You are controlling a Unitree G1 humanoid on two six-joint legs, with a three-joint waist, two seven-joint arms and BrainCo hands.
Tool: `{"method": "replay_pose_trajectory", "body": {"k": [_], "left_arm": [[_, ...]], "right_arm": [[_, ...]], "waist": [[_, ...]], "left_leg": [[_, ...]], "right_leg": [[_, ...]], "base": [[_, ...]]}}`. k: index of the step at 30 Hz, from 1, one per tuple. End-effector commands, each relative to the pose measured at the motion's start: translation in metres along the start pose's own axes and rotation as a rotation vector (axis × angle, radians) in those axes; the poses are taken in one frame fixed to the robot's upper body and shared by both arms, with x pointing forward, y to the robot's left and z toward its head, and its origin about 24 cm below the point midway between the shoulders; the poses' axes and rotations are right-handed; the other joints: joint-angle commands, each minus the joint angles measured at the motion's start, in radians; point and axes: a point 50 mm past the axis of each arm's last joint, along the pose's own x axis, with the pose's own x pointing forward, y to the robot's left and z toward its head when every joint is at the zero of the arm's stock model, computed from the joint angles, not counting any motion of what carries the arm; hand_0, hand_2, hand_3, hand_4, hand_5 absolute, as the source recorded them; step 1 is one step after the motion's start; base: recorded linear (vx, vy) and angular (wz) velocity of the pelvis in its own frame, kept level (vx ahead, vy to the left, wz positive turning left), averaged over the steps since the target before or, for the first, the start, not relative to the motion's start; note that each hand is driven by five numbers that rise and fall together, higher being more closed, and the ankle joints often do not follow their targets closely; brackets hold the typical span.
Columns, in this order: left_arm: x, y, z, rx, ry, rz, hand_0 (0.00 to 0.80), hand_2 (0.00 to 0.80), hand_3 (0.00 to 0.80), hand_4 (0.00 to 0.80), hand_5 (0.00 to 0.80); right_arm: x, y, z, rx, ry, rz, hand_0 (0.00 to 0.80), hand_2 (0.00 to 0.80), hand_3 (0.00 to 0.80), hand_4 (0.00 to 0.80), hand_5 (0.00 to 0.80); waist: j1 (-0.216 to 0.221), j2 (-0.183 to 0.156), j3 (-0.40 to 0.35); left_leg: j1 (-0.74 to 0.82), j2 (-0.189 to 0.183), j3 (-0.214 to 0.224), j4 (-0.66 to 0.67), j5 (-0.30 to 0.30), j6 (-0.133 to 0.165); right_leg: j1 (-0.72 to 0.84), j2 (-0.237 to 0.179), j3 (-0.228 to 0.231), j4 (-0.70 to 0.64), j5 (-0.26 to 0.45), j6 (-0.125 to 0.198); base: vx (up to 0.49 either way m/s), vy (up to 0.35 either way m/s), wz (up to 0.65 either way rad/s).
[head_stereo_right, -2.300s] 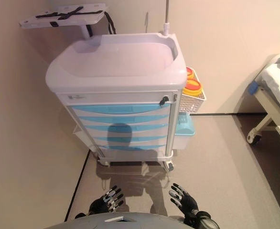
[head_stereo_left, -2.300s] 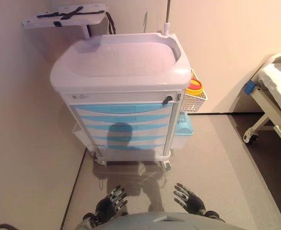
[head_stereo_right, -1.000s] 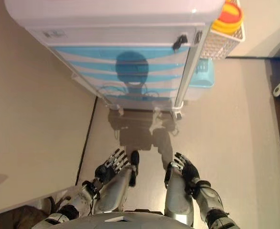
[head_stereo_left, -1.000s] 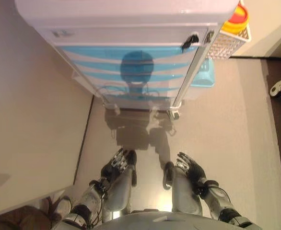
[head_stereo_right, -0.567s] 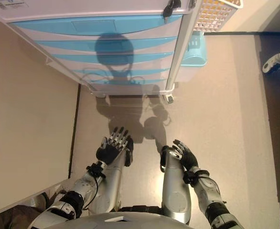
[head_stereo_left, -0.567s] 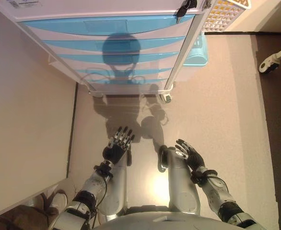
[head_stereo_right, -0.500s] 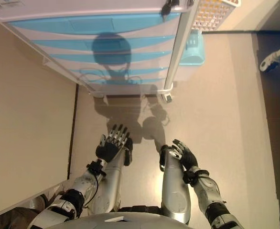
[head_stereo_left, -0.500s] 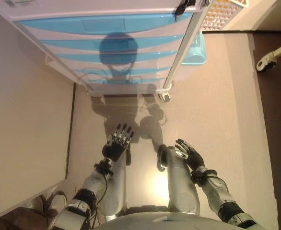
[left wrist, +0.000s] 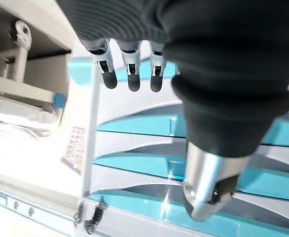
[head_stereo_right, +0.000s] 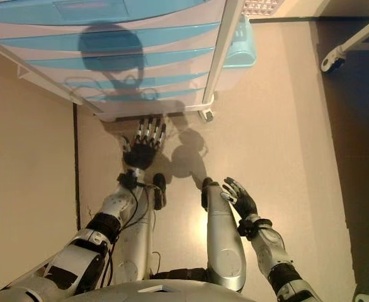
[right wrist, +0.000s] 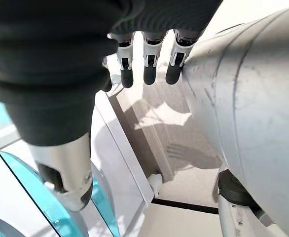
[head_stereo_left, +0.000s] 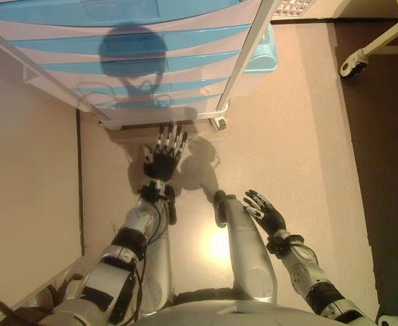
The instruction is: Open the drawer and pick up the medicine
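From the head camera I look almost straight down the front of the cart (head_stereo_left: 117, 61), a pale grey body with a stack of light blue drawers (head_stereo_left: 138, 41) set between white bands. Every drawer front I can see sits flush, so all of them are closed, and the medicine is nowhere visible to me; I cannot tell which drawer holds it. The cart's right corner post (head_stereo_left: 243, 58) runs down to a small caster (head_stereo_left: 219, 123) on the beige floor (head_stereo_left: 294, 136). A light blue bin (head_stereo_left: 263, 54) hangs on the cart's right side, and a bed frame's wheel (head_stereo_left: 349, 66) shows at the far right.

My left hand (head_stereo_left: 162, 157) is stretched forward and low, fingers straight and slightly spread, tips pointing at the drawer fronts of the cart, but not touching. In its wrist camera the fingers (left wrist: 129, 74) and thumb (left wrist: 206, 182) stand clear of the drawer fronts, holding nothing.

My right hand (head_stereo_left: 263, 212) hangs back beside the body, well apart from the cart, with fingers relaxed and spread and nothing in them; its wrist camera shows the same loose fingers (right wrist: 147, 64).
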Motion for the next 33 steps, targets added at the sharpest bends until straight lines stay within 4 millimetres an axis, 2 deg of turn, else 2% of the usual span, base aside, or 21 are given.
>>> {"method": "replay_pose_trajectory", "body": {"k": [1,2,4,6,13,27,33], "left_arm": [[0.018,-0.020,0.003,-0.041,-0.077,-0.113,0.000,0.000,0.000,0.000,0.000],[0.026,-0.026,0.007,-0.035,-0.092,-0.140,0.000,0.000,0.000,0.000,0.000],[0.029,-0.028,0.009,-0.034,-0.097,-0.149,0.000,0.000,0.000,0.000,0.000],[0.048,-0.044,0.019,-0.009,-0.139,-0.198,0.000,0.000,0.000,0.000,0.000],[0.072,-0.070,0.048,0.052,-0.253,-0.285,0.000,0.000,0.000,0.000,0.000],[0.093,-0.098,0.087,0.115,-0.364,-0.333,0.000,0.000,0.000,0.000,0.000],[0.095,-0.095,0.082,0.174,-0.283,-0.311,0.000,0.000,0.000,0.000,0.000]], "right_arm": [[-0.028,-0.001,-0.038,0.022,0.155,0.001,0.000,0.000,0.000,0.000,0.000],[-0.029,-0.002,-0.038,0.023,0.155,-0.001,0.000,0.000,0.000,0.000,0.000],[-0.029,-0.002,-0.038,0.022,0.155,-0.002,0.000,0.000,0.000,0.000,0.000],[-0.032,-0.005,-0.038,0.009,0.155,-0.006,0.000,0.000,0.000,0.000,0.000],[-0.035,-0.010,-0.038,-0.001,0.148,-0.008,0.000,0.000,0.000,0.000,0.000],[-0.044,-0.016,-0.044,-0.016,0.153,-0.006,0.000,0.000,0.000,0.000,0.000],[-0.042,-0.017,-0.043,-0.005,0.152,-0.006,0.000,0.000,0.000,0.000,0.000]], "waist": [[-0.023,0.018,-0.041],[-0.027,0.018,-0.039],[-0.028,0.018,-0.039],[-0.041,0.020,-0.036],[-0.060,0.022,-0.029],[-0.079,0.026,-0.026],[-0.081,0.031,-0.018]], "left_leg": [[0.027,-0.056,0.051,-0.143,0.002,0.092],[0.023,-0.057,0.053,-0.138,-0.002,0.093],[0.021,-0.057,0.054,-0.136,-0.003,0.094],[0.018,-0.058,0.060,-0.132,-0.008,0.095],[0.026,-0.058,0.074,-0.141,-0.015,0.096],[0.065,-0.062,0.091,-0.170,-0.027,0.095],[0.070,-0.060,0.099,-0.179,-0.027,0.096]], "right_leg": [[-0.079,0.056,0.010,-0.016,0.102,-0.027],[-0.082,0.057,0.013,-0.017,0.102,-0.029],[-0.084,0.057,0.014,-0.017,0.102,-0.029],[-0.090,0.060,0.022,-0.021,0.105,-0.032],[-0.089,0.062,0.033,-0.037,0.111,-0.035],[-0.061,0.059,0.037,-0.063,0.116,-0.039],[-0.063,0.056,0.033,-0.065,0.122,-0.036]], "base": [[0.027,0.019,-0.07],[0.022,0.022,-0.05],[0.020,0.019,-0.05],[0.037,0.039,-0.03],[0.004,0.012,-0.03],[0.000,0.000,0.00],[0.000,0.000,0.00]]}}
